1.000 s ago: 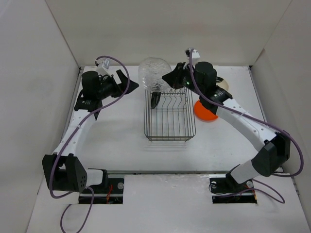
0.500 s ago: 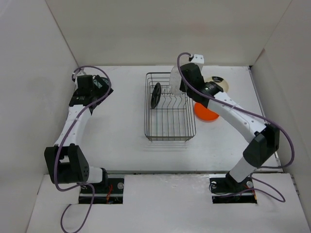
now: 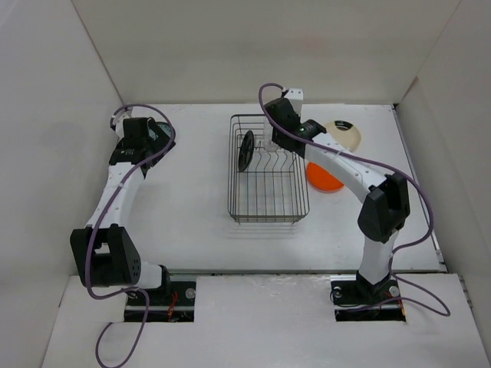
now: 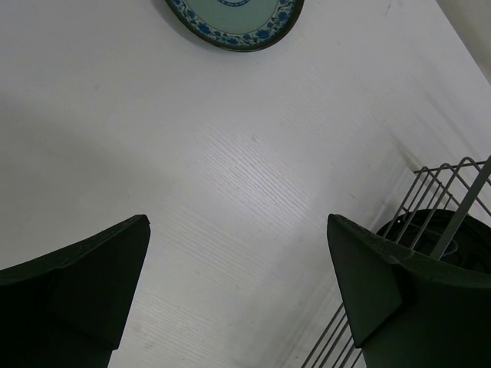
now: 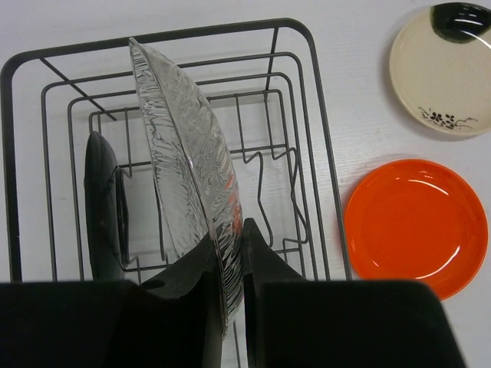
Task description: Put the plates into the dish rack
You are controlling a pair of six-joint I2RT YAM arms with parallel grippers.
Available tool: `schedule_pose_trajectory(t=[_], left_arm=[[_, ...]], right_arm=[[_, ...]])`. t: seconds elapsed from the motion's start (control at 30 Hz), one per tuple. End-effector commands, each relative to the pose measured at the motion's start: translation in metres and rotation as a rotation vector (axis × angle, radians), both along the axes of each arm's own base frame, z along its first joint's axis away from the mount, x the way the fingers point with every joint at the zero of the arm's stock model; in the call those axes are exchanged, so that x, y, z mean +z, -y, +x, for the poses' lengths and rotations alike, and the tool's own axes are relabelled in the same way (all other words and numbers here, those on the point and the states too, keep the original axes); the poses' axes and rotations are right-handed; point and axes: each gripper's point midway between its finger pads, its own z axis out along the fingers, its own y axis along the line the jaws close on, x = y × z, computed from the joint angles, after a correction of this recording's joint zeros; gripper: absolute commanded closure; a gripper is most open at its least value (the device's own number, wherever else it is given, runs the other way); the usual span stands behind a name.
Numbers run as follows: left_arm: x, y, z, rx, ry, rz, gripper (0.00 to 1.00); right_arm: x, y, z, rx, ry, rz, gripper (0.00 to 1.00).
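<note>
Two slim robot arms, left and right, pair white link shells with bulky black joint housings. A purple cable loops loosely along each. Their fingers are matte black, wedge-shaped blocks.

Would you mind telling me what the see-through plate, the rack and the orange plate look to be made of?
The clear plate: probably glass, or clear plastic; see-through, ribbed, with bright glints. The rack: thin dark metal wire, likely coated; matte, even colour. The orange plate: glazed ceramic or glossy plastic; sharp white highlights.
</note>
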Motion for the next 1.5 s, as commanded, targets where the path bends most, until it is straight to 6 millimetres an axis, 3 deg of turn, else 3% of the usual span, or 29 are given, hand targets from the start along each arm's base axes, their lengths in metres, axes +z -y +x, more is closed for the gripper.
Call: schedule_pose_trajectory(t=[0.0, 0.2, 0.6, 1.1, 1.27, 1.3, 1.37, 1.4, 1.47], left_arm=[[0.017, -0.007, 0.005, 0.033, 0.035, 0.021, 0.0], [0.016, -0.007, 0.004, 0.033, 0.025, 0.02, 0.0], [0.016, -0.007, 0.004, 0.033, 0.025, 0.02, 0.0], [0.018, -0.008, 0.001, 0.04, 0.027, 0.027, 0.0], [0.018, -0.008, 0.001, 0.04, 0.027, 0.027, 0.0], [0.018, -0.008, 0.001, 0.04, 0.027, 0.027, 0.0], [0.018, -0.012, 0.001, 0.05, 0.027, 0.027, 0.0], [0.018, -0.012, 0.001, 0.05, 0.027, 0.027, 0.0], [0.014, -0.011, 0.002, 0.042, 0.016, 0.019, 0.0]], right_arm=[[0.019, -0.003, 0.003, -0.033, 0.046, 0.021, 1.0], [0.009, -0.011, 0.002, -0.02, 0.034, 0.028, 1.0], [0.01, -0.027, -0.001, 0.005, 0.032, 0.072, 1.0], [-0.018, -0.039, 0.0, 0.013, -0.021, 0.068, 0.99], [-0.024, -0.043, 0.003, 0.019, -0.032, 0.067, 0.91], [-0.024, -0.043, 0.003, 0.019, -0.032, 0.067, 0.81], [-0.025, -0.046, -0.001, 0.028, -0.039, 0.061, 0.72], [-0.025, -0.046, -0.001, 0.028, -0.039, 0.061, 0.55], [-0.025, -0.046, -0.001, 0.028, -0.039, 0.061, 0.52]])
